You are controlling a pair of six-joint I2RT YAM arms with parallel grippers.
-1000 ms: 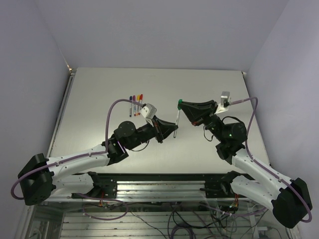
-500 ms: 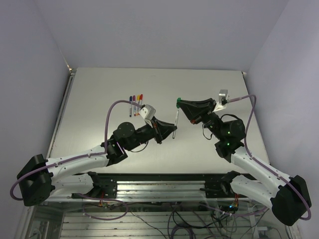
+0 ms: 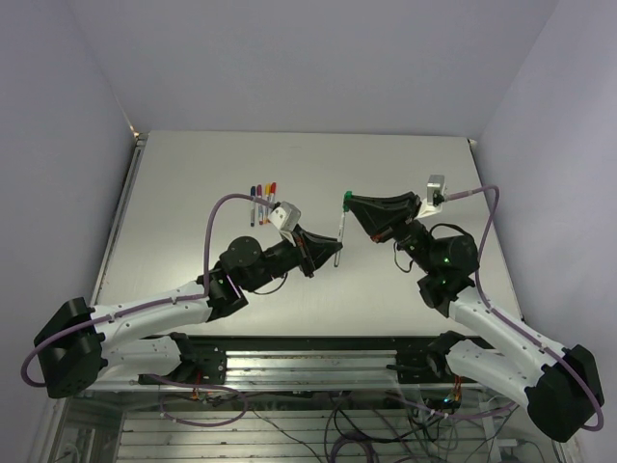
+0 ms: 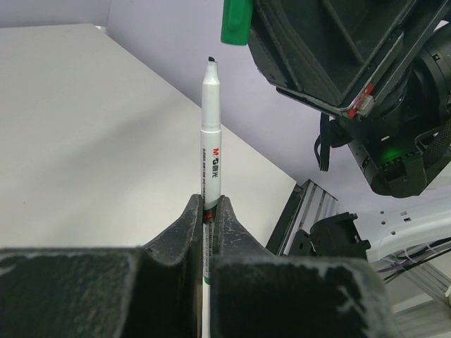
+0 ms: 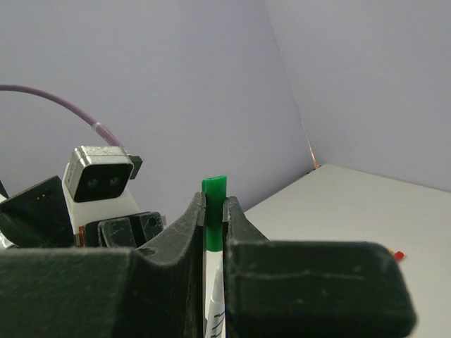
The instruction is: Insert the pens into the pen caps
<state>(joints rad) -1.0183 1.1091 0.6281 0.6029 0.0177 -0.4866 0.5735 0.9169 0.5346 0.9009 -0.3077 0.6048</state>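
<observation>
My left gripper point(image 3: 335, 253) is shut on a pale stick pen point(image 3: 340, 231) and holds it upright above the table, dark green tip up. In the left wrist view the pen point(image 4: 211, 134) stands between my fingers point(image 4: 208, 204). My right gripper point(image 3: 351, 202) is shut on the green cap point(image 3: 347, 198). The cap point(image 4: 236, 21) hangs just above the pen tip and a little to its right, apart from it. In the right wrist view the cap point(image 5: 214, 189) sticks out of my gripper point(image 5: 213, 210), with the pen's white barrel point(image 5: 213, 310) behind it.
Several other pens point(image 3: 262, 203) with purple, orange and red ends lie side by side on the table point(image 3: 193, 174) at the back left of my left gripper. Their coloured ends show in the right wrist view point(image 5: 398, 255). The left wrist camera point(image 5: 99, 176) faces my right gripper.
Both grippers have only shifted slightly back and forth. The pen tip stays just below the green cap, and both grips are unchanged.
</observation>
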